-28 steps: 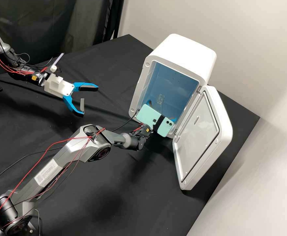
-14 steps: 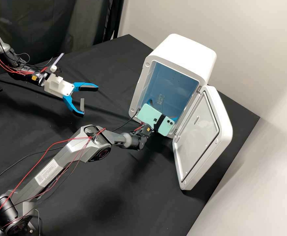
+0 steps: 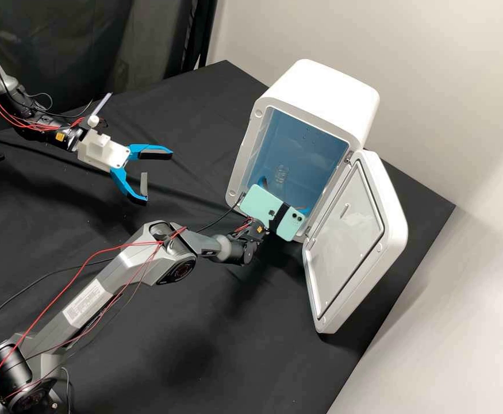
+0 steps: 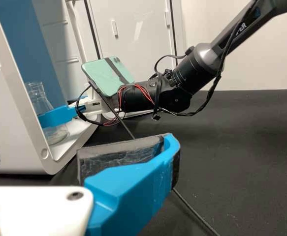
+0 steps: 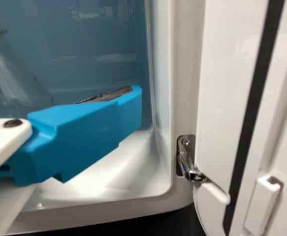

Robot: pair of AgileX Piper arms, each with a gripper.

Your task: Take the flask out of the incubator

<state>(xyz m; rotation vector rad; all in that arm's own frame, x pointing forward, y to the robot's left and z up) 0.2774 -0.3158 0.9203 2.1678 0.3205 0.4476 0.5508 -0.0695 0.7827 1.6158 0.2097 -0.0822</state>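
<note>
My right gripper [image 4: 59, 116] sits low inside the mouth of the incubator [image 3: 320, 92]. One blue finger [image 5: 84, 125] is just beside the clear flask [image 4: 41, 110], and I cannot tell whether my fingers are apart or clamped on it. The flask stands upright on the incubator's floor. My left gripper [image 3: 158, 177] hangs with its fingers spread, well apart from the incubator, on the side away from its swung-open door [image 3: 349, 241].
</note>
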